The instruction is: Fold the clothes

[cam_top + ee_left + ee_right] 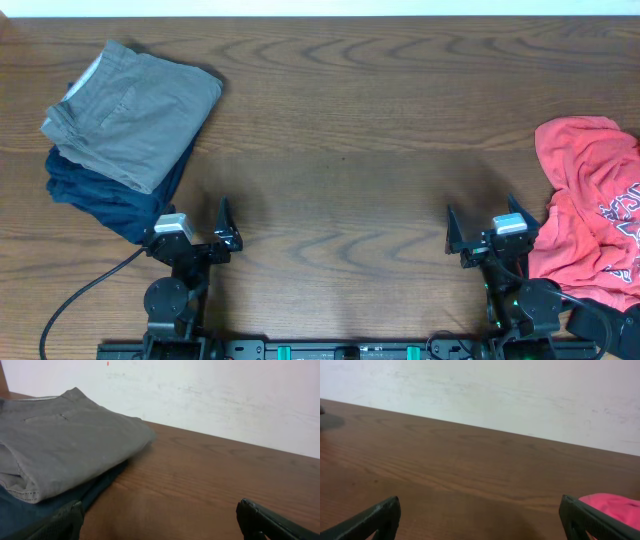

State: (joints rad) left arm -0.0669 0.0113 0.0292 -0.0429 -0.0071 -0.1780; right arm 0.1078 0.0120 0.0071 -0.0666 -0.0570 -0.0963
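At the far left corner of the tabletop (340, 110), a folded grey-khaki garment (130, 115) is seen lying on a navy garment (95, 195). The navy cloth shows beneath the front and left sides of the grey one. Whether that navy layer is one piece or several cannot be told from these views.

Just beside the stack's front corner, near the front edge, the left gripper (190, 225) is held well above the wood. Its jaws are spread wide and nothing is gripped between them. A black cable (80, 295) is trailed from that arm towards the front left corner.

Further along the front edge, the right gripper (482, 215) is likewise held with its jaws fully parted and nothing in them.

Just to its right, the coral-red T-shirt (585, 200) is heaped unfolded against the right edge of the tabletop and is cut off by the frame. Part of its navy-and-white lettering (622, 205) is visible on the crumpled cloth.
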